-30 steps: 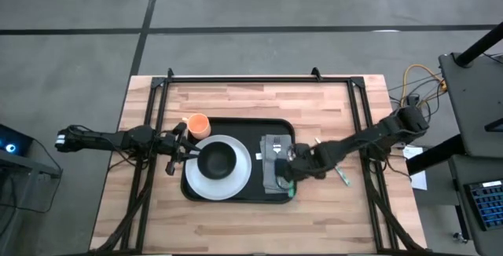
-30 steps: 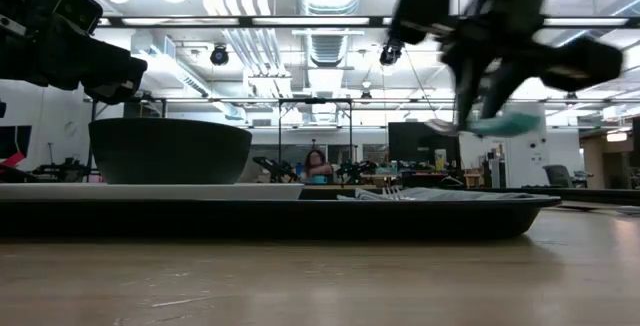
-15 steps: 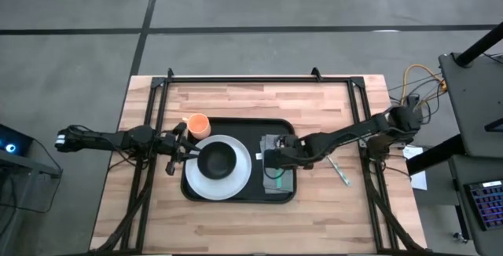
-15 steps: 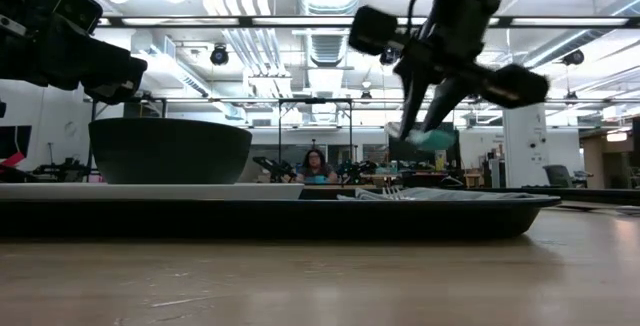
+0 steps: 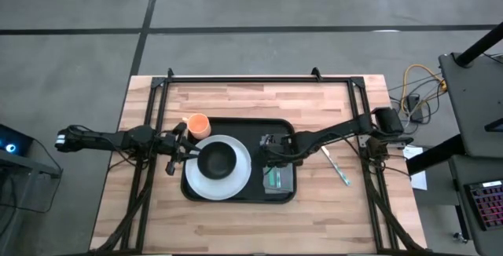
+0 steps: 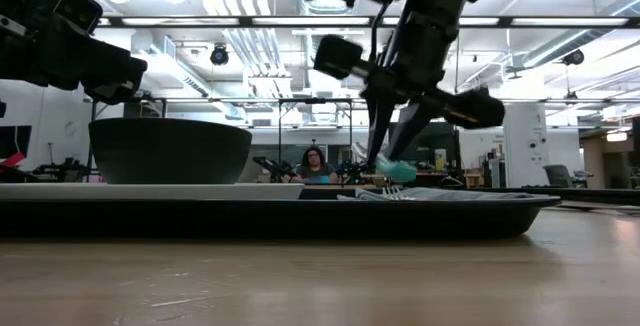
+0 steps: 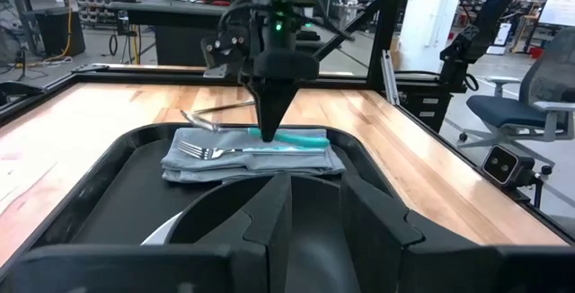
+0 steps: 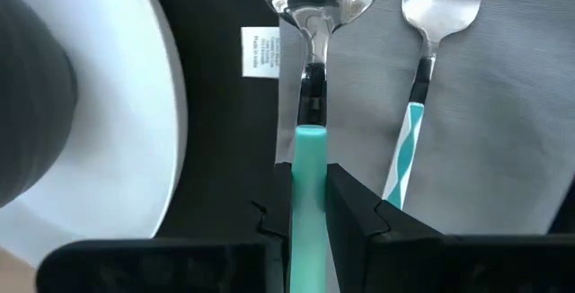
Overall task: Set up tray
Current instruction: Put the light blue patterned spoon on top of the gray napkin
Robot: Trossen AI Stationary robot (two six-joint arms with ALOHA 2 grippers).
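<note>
The right gripper point(image 5: 271, 151) has come in over the tray point(image 5: 236, 126) from the bare tabletop point(image 5: 236, 99) beside it, and it now hangs low above the grey napkin point(image 5: 278, 176) that lies in the tray's end away from the plate. Its fingers are closed on the teal handle of a spoon point(image 8: 310, 185), with the spoon bowl pointing ahead over the napkin's edge nearest the plate. In the low view the spoon is close to the napkin but I judge that it is not yet laid down. This means the spoon is almost delivered, and what remains is a small descent and a release next to the fork point(image 8: 422, 77), which already lies on the napkin.

The tray sits in the middle of the tabletop. Inside it, a white plate point(image 5: 236, 179) fills the other end and carries a black bowl point(image 5: 216, 159); I cannot see anything in the bowl. An orange cup point(image 5: 197, 123) stands at the tray's corner, and I cannot tell if it is inside the rim. One more utensil point(image 5: 338, 168) lies on the wood outside the tray.

The left gripper point(image 5: 182, 151) waits at the plate's edge, and its fingers stand part open.
</note>
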